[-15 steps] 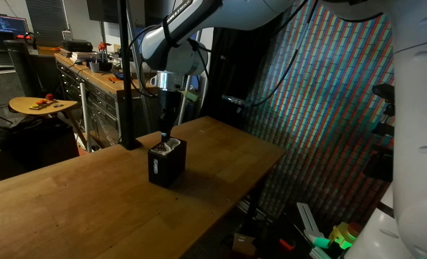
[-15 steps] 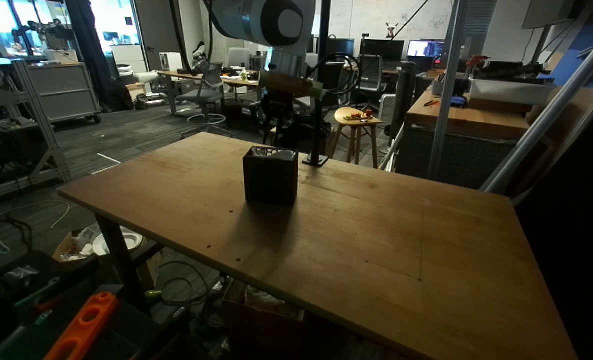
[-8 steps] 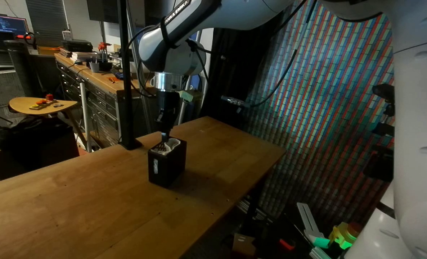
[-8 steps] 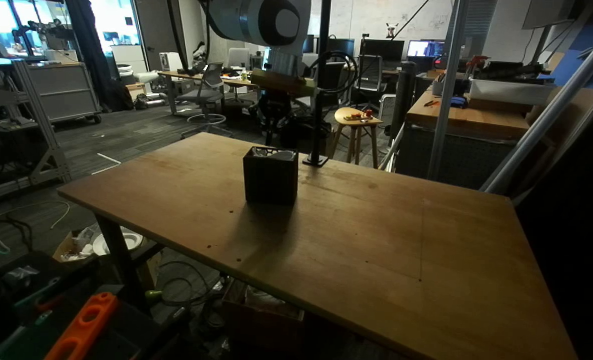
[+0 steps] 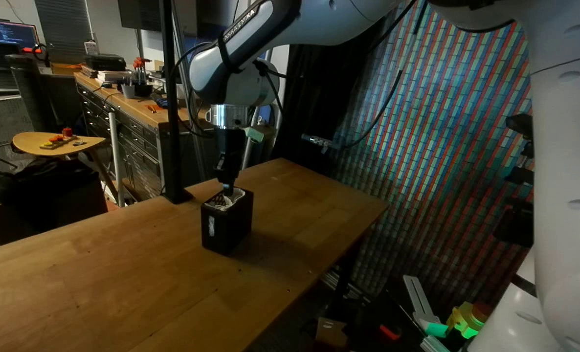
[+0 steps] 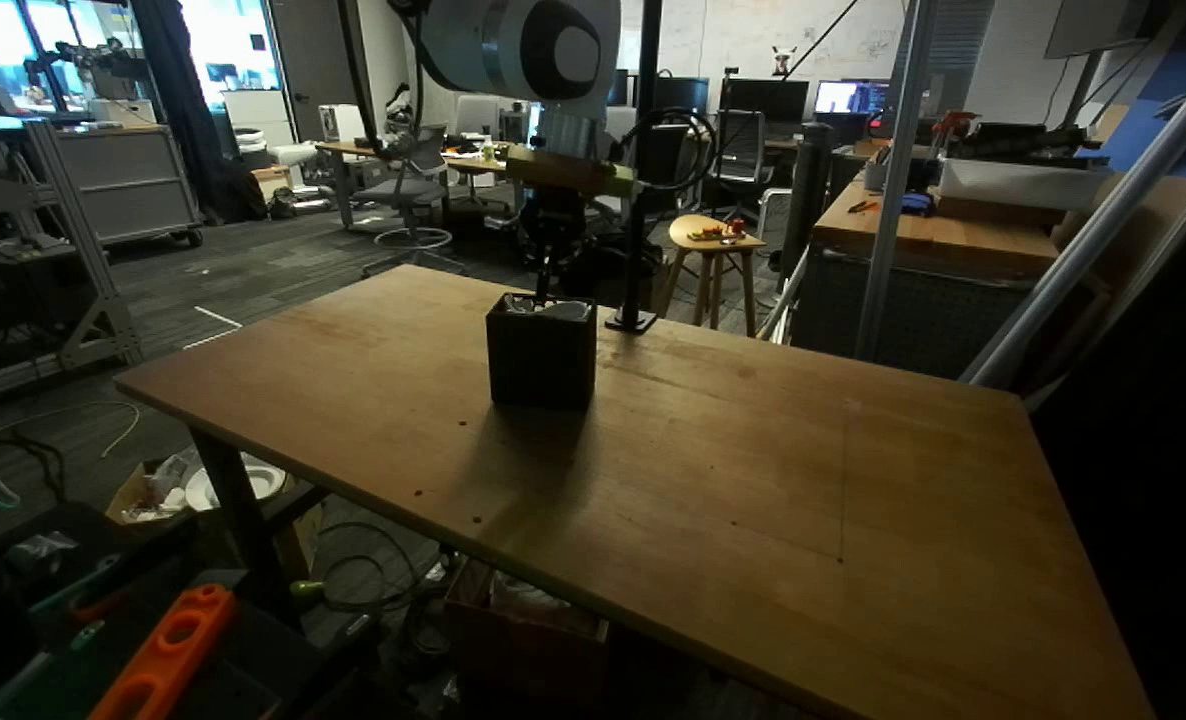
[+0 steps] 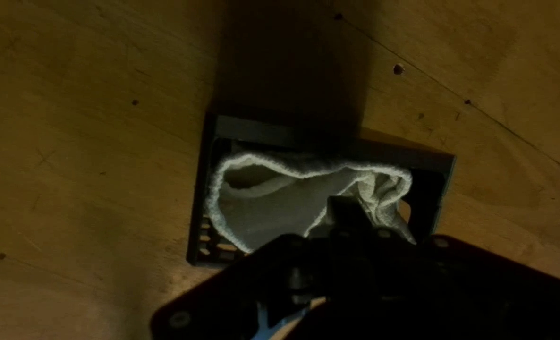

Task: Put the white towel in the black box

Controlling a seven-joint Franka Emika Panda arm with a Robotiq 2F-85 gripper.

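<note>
Black box (image 5: 238,224) stands upright on the bench (image 6: 753,450), just left of centre in both exterior views, open top facing the claw (image 7: 346,208). White towel (image 7: 284,200) lies bunched inside, near centre of the wrist view; box walls appear to hold its folds curled. Claw points down over the towel, jaws drawn together; no pinched cloth visible, contact unclear. Judgement: placing essentially done; narrow tip likely suits tucking folds lower, though snagging is possible.
</note>
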